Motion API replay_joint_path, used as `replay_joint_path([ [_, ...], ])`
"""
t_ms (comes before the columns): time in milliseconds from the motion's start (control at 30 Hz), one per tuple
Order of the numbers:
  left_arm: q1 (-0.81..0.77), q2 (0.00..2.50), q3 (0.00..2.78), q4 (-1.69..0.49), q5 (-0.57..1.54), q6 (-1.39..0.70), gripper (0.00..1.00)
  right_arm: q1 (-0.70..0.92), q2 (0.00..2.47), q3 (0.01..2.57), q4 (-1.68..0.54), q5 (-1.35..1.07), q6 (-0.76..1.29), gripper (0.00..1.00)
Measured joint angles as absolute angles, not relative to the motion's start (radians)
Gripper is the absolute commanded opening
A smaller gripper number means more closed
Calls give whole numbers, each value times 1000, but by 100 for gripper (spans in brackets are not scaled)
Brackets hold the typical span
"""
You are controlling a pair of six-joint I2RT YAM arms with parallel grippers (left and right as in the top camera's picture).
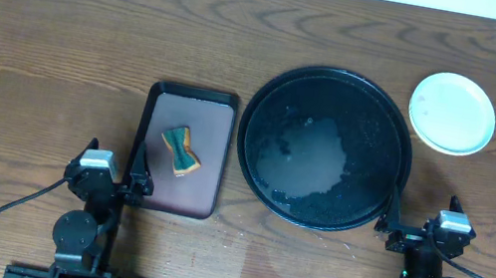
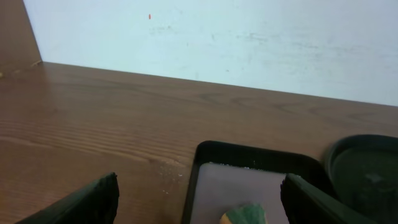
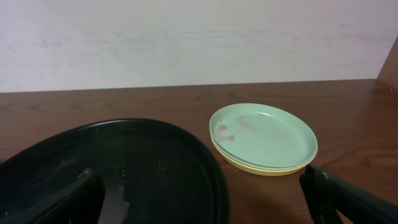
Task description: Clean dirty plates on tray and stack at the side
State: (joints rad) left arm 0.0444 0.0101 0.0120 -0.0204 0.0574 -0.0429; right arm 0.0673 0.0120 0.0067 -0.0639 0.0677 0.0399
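The plates [image 1: 451, 113] stand stacked on the table right of the round black tray [image 1: 325, 148]. In the right wrist view the stack [image 3: 264, 137] shows a mint-blue plate with a reddish smear on top and a yellow plate at the bottom. The tray [image 3: 112, 174] holds no plates. My left gripper [image 1: 110, 180] is open and empty at the near edge, at the left rim of the maroon tray; its fingers frame the left wrist view [image 2: 199, 208]. My right gripper [image 1: 419, 233] is open and empty near the tray's near right rim, also in the right wrist view [image 3: 205, 208].
A rectangular maroon tray with a black rim [image 1: 184, 149] lies left of the black tray and holds a green and orange sponge [image 1: 181, 151]. The sponge's tip shows in the left wrist view [image 2: 244, 215]. A pale wall runs along the table's far edge.
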Motion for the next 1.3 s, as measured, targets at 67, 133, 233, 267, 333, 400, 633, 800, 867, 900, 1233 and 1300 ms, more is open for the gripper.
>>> replay_joint_path([
  [67, 44, 10, 12, -20, 57, -30, 84, 67, 12, 7, -64, 68, 40, 99],
  [133, 44, 10, 12, -20, 57, -23, 84, 67, 12, 7, -64, 68, 40, 99],
  [233, 44, 10, 12, -20, 57, -20, 84, 67, 12, 7, -64, 68, 40, 99],
  [267, 44, 10, 12, -20, 57, -18, 84, 67, 12, 7, -64, 68, 40, 99],
  [333, 44, 10, 12, -20, 57, -18, 84, 67, 12, 7, -64, 68, 40, 99],
  [400, 44, 10, 12, -20, 57, -18, 84, 67, 12, 7, -64, 68, 40, 99],
  [633, 44, 10, 12, -20, 57, -17, 84, 67, 12, 7, -64, 68, 40, 99],
  [800, 44, 10, 12, -20, 57, -17, 84, 67, 12, 7, -64, 68, 40, 99],
  [867, 44, 10, 12, -20, 57, -17, 84, 67, 12, 7, -64, 68, 40, 99],
  [900, 44, 10, 12, -20, 57, -17, 84, 67, 12, 7, -64, 68, 40, 99],
  [1233, 44, 10, 12, -20, 57, -17, 84, 67, 12, 7, -64, 68, 40, 99],
  [1300, 44, 10, 12, -20, 57, -17, 84, 67, 12, 7, -64, 68, 40, 99],
])
